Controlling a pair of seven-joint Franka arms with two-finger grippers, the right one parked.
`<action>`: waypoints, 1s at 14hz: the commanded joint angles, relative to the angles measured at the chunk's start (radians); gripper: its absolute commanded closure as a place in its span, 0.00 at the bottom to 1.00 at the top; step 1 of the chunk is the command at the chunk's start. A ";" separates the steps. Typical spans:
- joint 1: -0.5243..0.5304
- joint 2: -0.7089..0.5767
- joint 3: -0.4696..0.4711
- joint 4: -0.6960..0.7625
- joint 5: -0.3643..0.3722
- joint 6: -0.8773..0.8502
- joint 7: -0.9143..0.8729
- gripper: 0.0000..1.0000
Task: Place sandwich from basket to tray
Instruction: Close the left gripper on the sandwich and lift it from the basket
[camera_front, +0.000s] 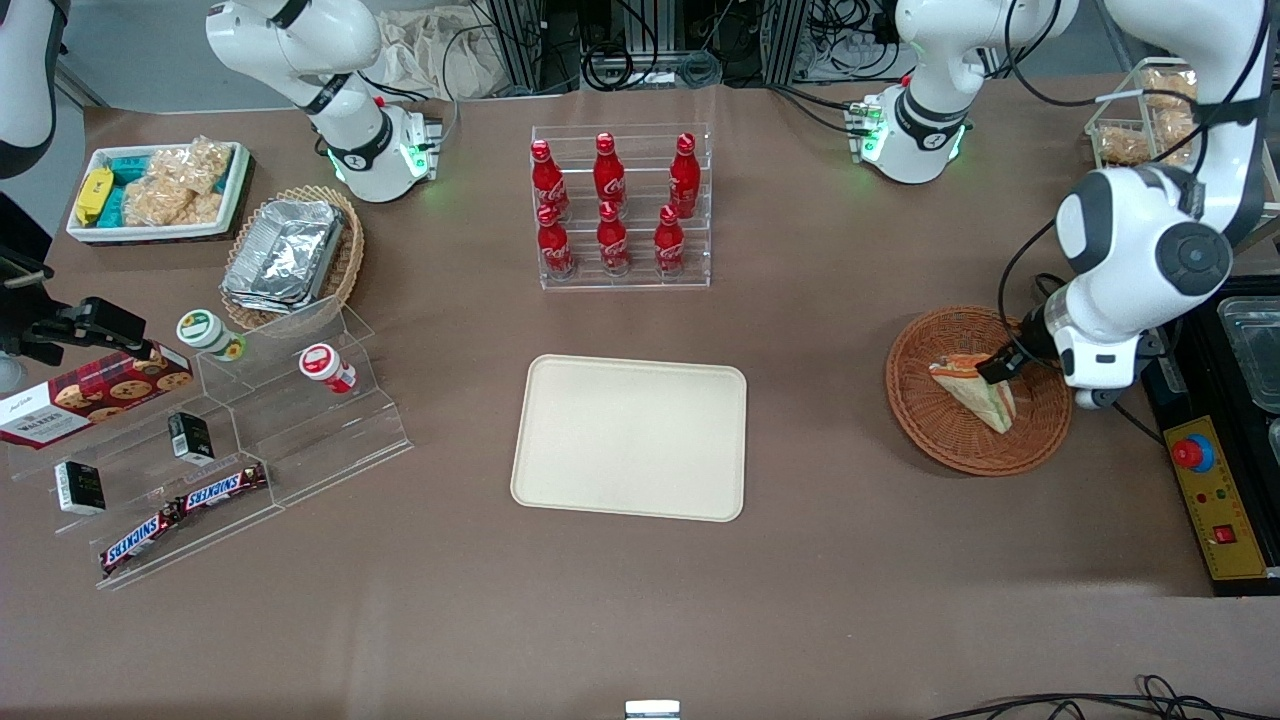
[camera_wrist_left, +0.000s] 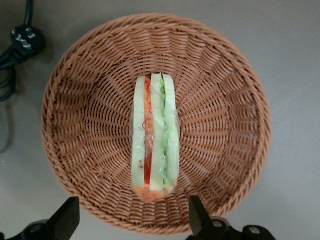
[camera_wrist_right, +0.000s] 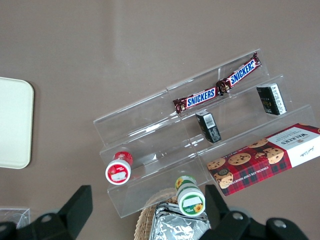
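Note:
The sandwich (camera_front: 975, 390) is a pale wedge with green and orange-red filling in clear wrap. It lies in the round reddish-brown wicker basket (camera_front: 935, 430) toward the working arm's end of the table. In the left wrist view the sandwich (camera_wrist_left: 154, 137) stands on edge in the middle of the basket (camera_wrist_left: 90, 125). My left gripper (camera_front: 1000, 365) hangs over the basket above the sandwich. It is open and empty (camera_wrist_left: 132, 220), with one finger (camera_wrist_left: 65, 217) on each side of the sandwich's end. The cream-beige tray (camera_front: 630, 437) lies flat at the table's middle.
A clear rack of red cola bottles (camera_front: 612, 205) stands farther from the camera than the tray. A clear stepped shelf (camera_front: 240, 440) with snacks and a tan basket of foil containers (camera_front: 290, 255) lie toward the parked arm's end. A black and yellow control box (camera_front: 1215, 495) lies beside the basket.

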 joint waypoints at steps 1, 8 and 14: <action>0.016 0.066 -0.007 -0.006 0.000 0.077 -0.038 0.01; 0.015 0.170 -0.008 -0.024 0.003 0.189 -0.040 0.91; 0.013 0.033 -0.011 0.028 0.000 0.000 0.113 1.00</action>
